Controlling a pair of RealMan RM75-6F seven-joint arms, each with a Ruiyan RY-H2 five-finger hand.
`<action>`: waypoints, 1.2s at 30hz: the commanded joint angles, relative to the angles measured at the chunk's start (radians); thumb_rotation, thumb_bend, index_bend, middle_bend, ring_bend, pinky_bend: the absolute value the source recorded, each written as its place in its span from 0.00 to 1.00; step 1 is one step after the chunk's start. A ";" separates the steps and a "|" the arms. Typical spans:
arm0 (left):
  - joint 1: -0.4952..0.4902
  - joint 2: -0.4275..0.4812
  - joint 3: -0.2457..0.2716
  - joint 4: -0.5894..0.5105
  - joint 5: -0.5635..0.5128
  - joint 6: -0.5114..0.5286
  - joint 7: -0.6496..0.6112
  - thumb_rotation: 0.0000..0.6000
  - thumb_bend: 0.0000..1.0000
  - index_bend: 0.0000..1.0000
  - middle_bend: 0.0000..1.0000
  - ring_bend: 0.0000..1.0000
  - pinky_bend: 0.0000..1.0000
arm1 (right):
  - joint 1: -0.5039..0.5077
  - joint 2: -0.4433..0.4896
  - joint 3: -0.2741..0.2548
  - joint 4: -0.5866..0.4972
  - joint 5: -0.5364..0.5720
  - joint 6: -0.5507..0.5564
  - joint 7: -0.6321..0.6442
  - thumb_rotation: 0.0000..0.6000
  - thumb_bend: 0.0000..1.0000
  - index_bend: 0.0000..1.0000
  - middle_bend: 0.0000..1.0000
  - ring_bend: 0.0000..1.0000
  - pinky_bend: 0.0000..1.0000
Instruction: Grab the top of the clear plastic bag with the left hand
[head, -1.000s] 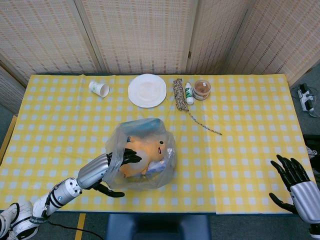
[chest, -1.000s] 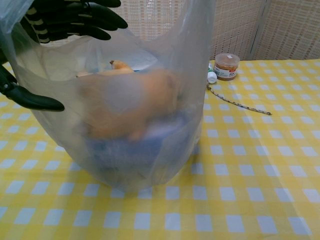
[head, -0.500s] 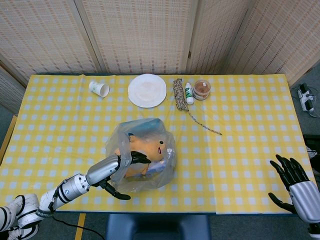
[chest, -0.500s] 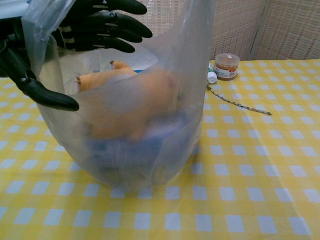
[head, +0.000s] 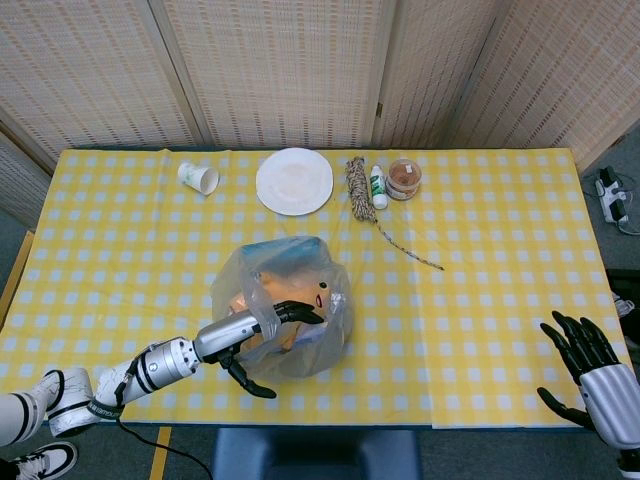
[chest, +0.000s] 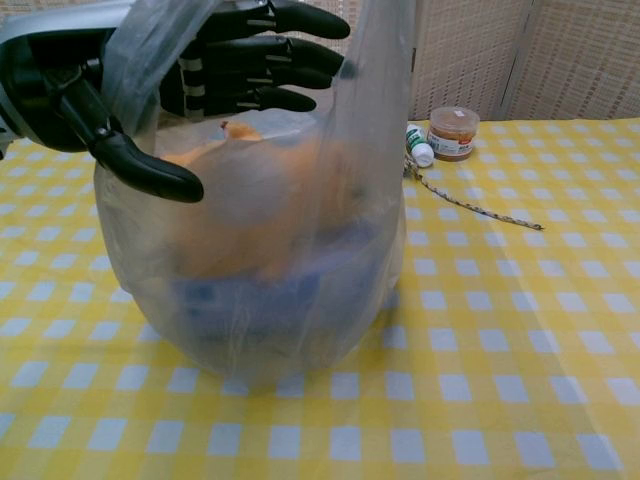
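Fingers of left robot hand reach through handle of clear plastic bag.

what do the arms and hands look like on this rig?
Left hand: black fingers with pale bands at the joints, silver metallic wrist shell, white forearm segments ringed in black, thin black cable trailing below. Right hand: black fingers, ribbed silver-grey back.

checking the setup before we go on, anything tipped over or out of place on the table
The paper cup lies on its side near the table's far left, beside the white plate. The rope trails a loose end across the cloth. Nothing looks spilled or damaged.
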 joint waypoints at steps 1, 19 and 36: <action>-0.013 0.000 0.001 0.005 -0.009 -0.001 -0.042 1.00 0.13 0.14 0.15 0.04 0.04 | -0.001 0.000 0.001 0.000 0.001 0.002 0.002 1.00 0.27 0.00 0.00 0.00 0.00; -0.111 -0.016 -0.002 0.018 -0.024 -0.071 -0.182 1.00 0.12 0.06 0.09 0.00 0.01 | 0.001 0.000 0.004 0.002 0.009 -0.006 0.000 1.00 0.27 0.00 0.00 0.00 0.00; -0.202 -0.013 -0.040 0.006 -0.055 -0.103 -0.306 1.00 0.12 0.02 0.09 0.00 0.00 | 0.005 0.001 -0.002 0.001 0.002 -0.014 0.001 1.00 0.27 0.00 0.00 0.00 0.00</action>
